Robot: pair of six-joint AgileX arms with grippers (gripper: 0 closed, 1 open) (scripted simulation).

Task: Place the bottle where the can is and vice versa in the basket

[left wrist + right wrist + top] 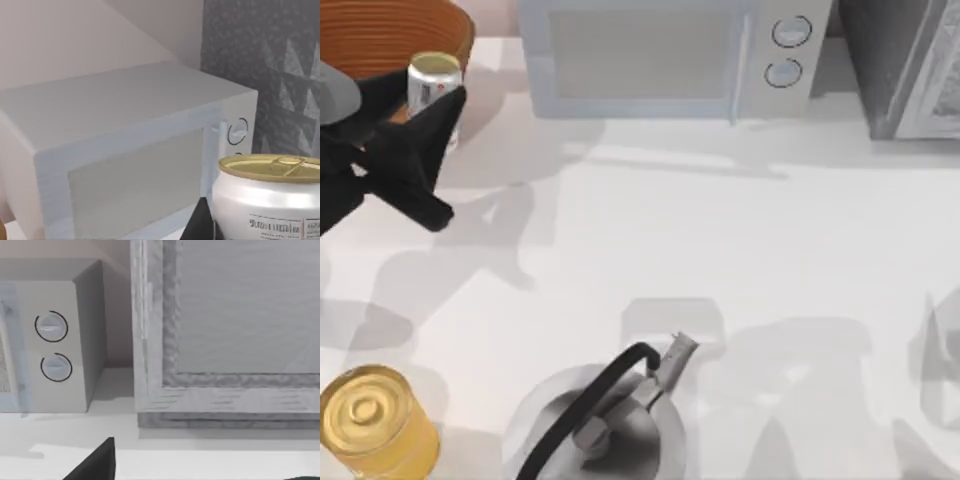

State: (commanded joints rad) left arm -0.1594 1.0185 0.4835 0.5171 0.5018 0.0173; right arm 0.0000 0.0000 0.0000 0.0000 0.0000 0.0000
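The orange-brown woven basket (370, 35) stands at the table's far left corner. By its right rim, my left gripper (432, 108) is shut on a silver drink can (434, 76) with a gold pull-tab lid. That silver can (267, 200) looms close and upright in the left wrist view. A yellow can (372, 422) stands upright near the front left corner, apart from both arms. The bottle is out of view. My right gripper (197, 472) hangs over the table before the microwave and the grey cabinet, away from these things.
A white microwave (640, 55) stands along the back edge, and a dark grey cabinet (905, 60) is at the back right. A grey kettle (610, 425) with a black handle sits at the front middle. Bare tabletop stretches across the centre and right.
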